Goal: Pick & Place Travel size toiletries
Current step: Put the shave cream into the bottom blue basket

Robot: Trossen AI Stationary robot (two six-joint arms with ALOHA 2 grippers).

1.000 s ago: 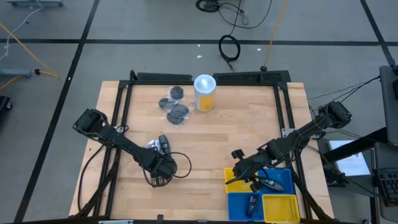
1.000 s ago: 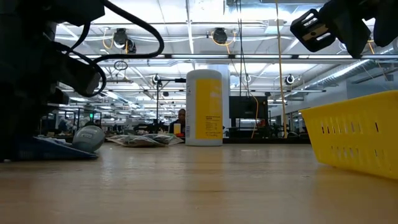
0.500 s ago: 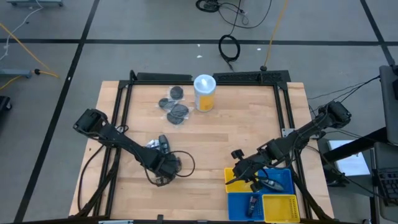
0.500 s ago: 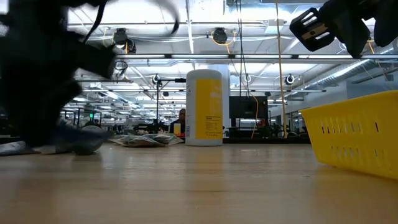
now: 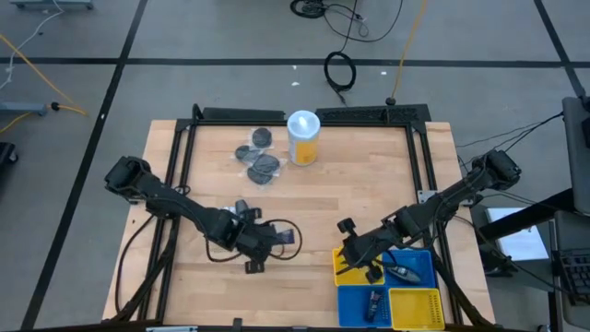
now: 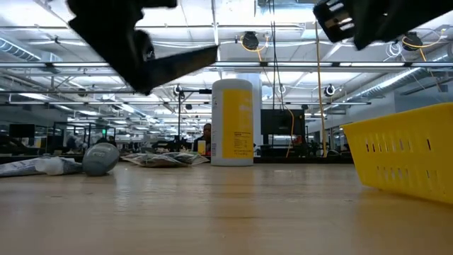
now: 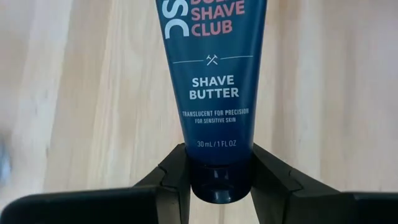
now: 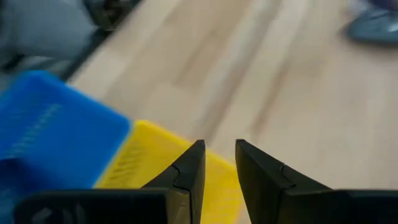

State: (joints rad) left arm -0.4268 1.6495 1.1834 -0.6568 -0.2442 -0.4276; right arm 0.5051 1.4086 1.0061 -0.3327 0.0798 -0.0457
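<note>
Surface: wooden table on a grey floor, big hall with ceiling lights behind
Near edge: yellow bin and blue bin at the front right, a couple of dark items already inside
Right gripper: hovers over the yellow bin's left rim, nothing seen between its fingers; they stand close with a narrow gap, so you can't call it open or shut
Left gripper: mid-table front, lifted off the wood, clamped on the cap end of the dark blue tube marked shave butter; tube sticks out toward the bins
Step in hand: judged as carry to the bins; you keep the pinch on the cap firm, the tube is long and may swing, so move level and slow
Tip: bring the tube above a bin clear of the right gripper before letting go, both arms are near each other
Left behind: white tube and a grey round piece lie just behind the left gripper
Farther back: grey flat packets beside the yellow-and-white canister, well apart from the bins
Change: left gripper was lower and nearer the left earlier, now raised and shifted toward the bins with the tube; right gripper nudged slightly left; packets and canister unmoved
</note>
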